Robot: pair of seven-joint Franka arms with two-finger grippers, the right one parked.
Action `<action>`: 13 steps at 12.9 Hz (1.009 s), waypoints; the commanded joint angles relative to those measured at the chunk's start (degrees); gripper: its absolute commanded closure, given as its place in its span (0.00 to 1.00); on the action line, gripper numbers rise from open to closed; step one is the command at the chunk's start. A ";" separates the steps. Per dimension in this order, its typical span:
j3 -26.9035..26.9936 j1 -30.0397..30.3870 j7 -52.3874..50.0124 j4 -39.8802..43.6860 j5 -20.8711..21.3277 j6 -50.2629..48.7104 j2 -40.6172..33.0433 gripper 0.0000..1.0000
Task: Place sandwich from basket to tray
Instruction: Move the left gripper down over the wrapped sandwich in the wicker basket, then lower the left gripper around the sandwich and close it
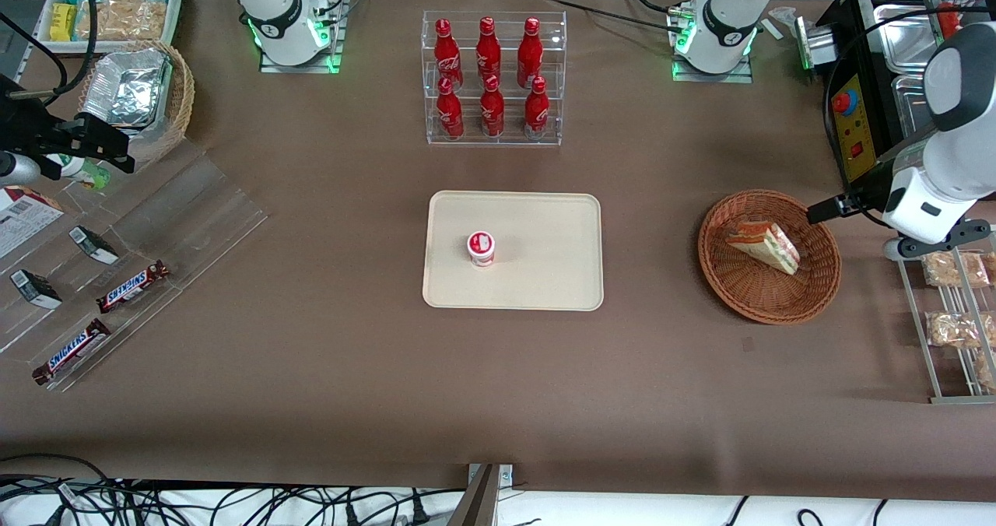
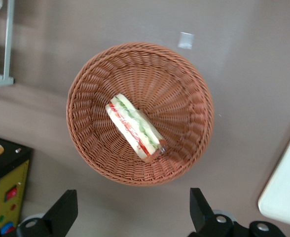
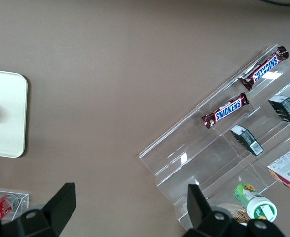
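Reddish-brown wicker is cradling the sandwich [image 2: 134, 128], which is lying in the basket [image 2: 184, 94], well apart from the tray [image 1: 545, 222]. The gripper [image 2: 132, 217] is hovering above the basket, fingers spread wide, apparently readying a descent.

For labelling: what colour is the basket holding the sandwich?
Reddish-brown wicker basket, clearest in the left wrist view, gripper open above.
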 commanded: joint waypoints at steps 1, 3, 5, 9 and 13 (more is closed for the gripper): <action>-0.76 0.45 -10.59 -5.36 2.70 5.02 -1.56 0.00; -0.94 0.45 -16.31 -10.19 2.71 10.20 -1.83 0.00; -1.11 0.45 -23.78 -14.49 3.75 16.26 -1.74 0.00; -1.29 0.27 -35.56 -19.43 7.69 25.59 1.94 0.00; -1.29 0.01 -43.75 -22.25 12.10 32.37 4.93 0.00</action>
